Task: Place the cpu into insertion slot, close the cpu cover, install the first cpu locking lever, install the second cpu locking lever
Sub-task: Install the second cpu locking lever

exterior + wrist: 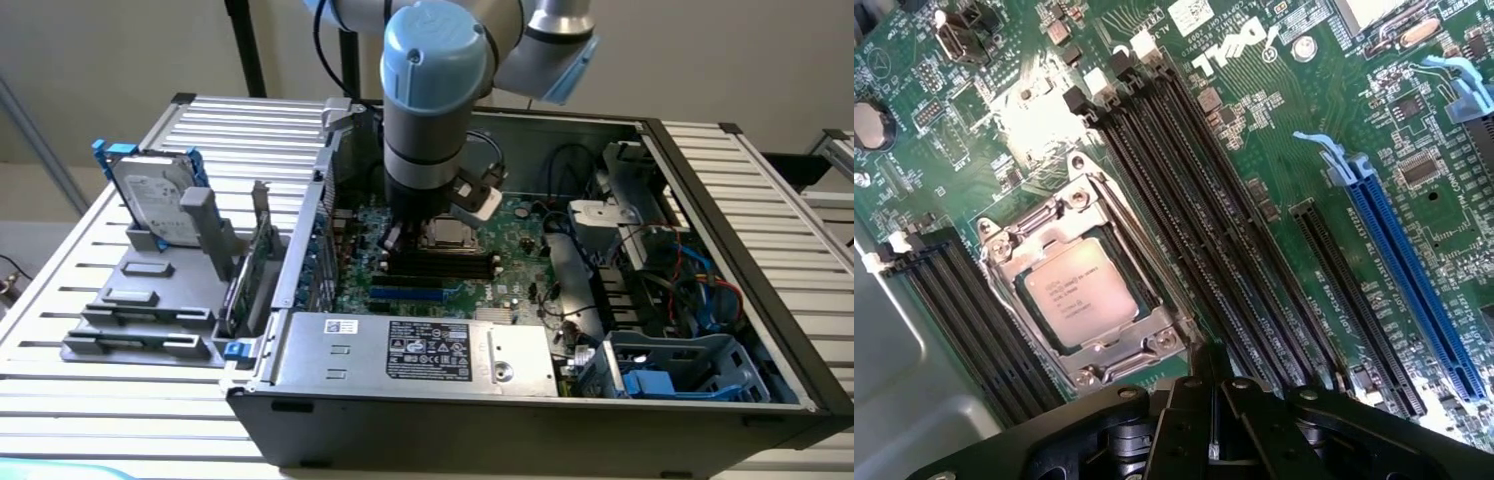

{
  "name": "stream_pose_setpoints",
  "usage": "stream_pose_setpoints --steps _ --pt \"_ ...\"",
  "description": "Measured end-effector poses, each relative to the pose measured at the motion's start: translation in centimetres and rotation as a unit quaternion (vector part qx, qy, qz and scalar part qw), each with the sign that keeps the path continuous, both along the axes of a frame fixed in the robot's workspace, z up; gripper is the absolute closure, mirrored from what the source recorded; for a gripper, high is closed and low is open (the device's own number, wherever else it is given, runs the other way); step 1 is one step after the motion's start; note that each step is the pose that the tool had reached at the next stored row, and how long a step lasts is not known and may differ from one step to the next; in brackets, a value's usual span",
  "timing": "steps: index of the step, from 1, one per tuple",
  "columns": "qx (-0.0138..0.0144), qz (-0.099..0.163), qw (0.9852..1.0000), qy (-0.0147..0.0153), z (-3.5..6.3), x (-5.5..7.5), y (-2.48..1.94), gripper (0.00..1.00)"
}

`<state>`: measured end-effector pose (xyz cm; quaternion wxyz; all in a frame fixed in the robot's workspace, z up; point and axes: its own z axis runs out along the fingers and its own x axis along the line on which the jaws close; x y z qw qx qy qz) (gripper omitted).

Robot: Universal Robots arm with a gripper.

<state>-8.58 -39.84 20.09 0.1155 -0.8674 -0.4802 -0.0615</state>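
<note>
The cpu (1076, 296) lies flat in the insertion slot (1014, 290) on the green motherboard, its silvery top showing through the window of the cpu cover (1116, 352). The cover lies down over the chip. A thin metal lever (1142, 255) runs along the socket side next to the memory slots. My gripper (1212, 425) hangs just beside the socket's corner, its black fingers (1189, 420) shut together on nothing. In the exterior view my gripper (403, 238) is down inside the open computer case, just to the exterior view's left of the socket (451, 236).
Long black memory slots (1194, 220) flank the socket and blue card slots (1414, 270) lie further off. The power supply (414, 350), loose cables (667, 270) and a blue drive cage (681, 375) crowd the case. A hard drive (154, 195) stands on a grey fixture outside.
</note>
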Motion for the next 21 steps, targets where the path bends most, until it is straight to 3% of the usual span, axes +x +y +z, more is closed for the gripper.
stream_pose_setpoints --steps 5,9,21 --pt "0.0001 0.000 1.0000 0.0005 1.30 -0.3 0.00 0.89" --pt "0.0002 0.000 1.0000 0.0004 1.56 -1.1 0.00 0.89" --pt "0.0001 0.000 1.0000 0.0008 1.57 -1.1 0.00 0.89"
